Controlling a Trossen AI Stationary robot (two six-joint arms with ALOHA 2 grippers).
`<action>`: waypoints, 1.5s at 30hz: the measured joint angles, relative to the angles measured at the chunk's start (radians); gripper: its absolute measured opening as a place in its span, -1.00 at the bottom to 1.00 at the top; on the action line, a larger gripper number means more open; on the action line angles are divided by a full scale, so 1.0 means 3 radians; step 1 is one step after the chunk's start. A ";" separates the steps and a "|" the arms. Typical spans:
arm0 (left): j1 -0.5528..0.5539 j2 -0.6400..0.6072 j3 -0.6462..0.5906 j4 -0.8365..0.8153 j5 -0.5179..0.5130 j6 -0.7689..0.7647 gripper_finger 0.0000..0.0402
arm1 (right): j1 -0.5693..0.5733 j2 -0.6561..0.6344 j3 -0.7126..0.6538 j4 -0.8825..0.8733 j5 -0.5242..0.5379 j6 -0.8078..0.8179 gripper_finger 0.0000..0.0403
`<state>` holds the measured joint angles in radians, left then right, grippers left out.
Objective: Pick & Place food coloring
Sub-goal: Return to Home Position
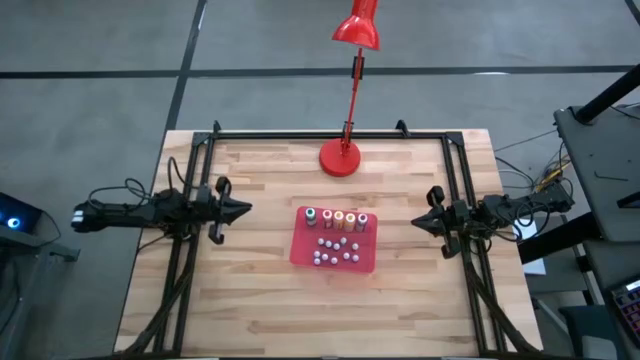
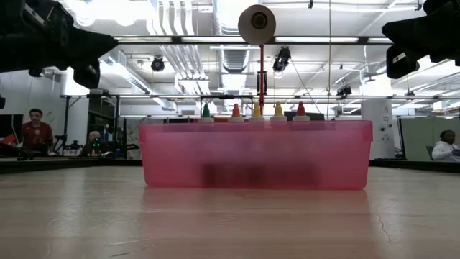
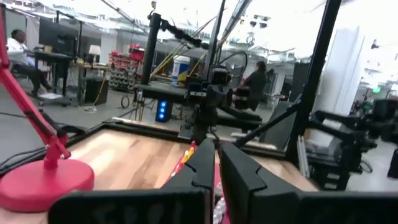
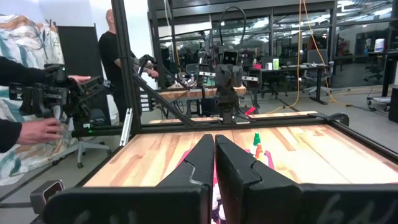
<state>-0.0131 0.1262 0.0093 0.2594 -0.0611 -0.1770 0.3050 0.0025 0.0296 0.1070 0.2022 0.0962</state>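
Starting big: the wooden surface (image 1: 250, 310), boxed in by a black frame (image 1: 330, 133) along its back and sides. Over to the left arm (image 1: 150, 212), stretched level across the surface's left edge. Opposite it at the right edge, the right arm (image 1: 500, 212). Both raised above the wood, both pointing inward.

Next, a red lamp (image 1: 340, 158), round base planted at the back middle, shade leaning out past the far edge. In front of that base, dead centre between the two arms, the red tray (image 1: 298, 245).

Left gripper (image 1: 246, 210) hovering well apart from the tray's left side, fingers drawn fully together, gripping nothing. Right gripper (image 1: 415, 222) likewise well clear on the tray's right, fingers pressed flat together, nothing in its grasp.

Down to the little stuff: the food coloring (image 1: 337, 219), five tiny bottles upright in a row along the tray's back wall. Caps in green, orange, yellow and red poking over the rim in the low view. And smallest of all, pale round beads (image 1: 337, 251) scattered over the tray floor just in front of the bottles.
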 joint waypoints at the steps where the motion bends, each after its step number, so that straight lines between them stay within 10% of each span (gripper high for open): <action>1: -0.0005 -0.0009 0.0000 -0.0031 -0.0001 0.0043 -1.00 | 0.0000 0.0000 0.0000 0.0001 0.0000 0.0000 -0.96; 12: -0.0022 -0.0145 -0.0003 -0.0409 0.0528 0.0172 -1.00 | 0.0001 0.0000 0.0000 0.0001 -0.0001 0.0000 -0.96; 45: -0.0022 -0.0139 -0.0009 -0.0781 0.0462 0.0174 -1.00 | 0.0001 0.0000 0.0000 0.0001 0.0000 0.0000 -0.96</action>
<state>-0.0196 0.0845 0.0067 0.0250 0.0776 -0.1250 0.3053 0.0025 0.0296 0.1072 0.2022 0.0963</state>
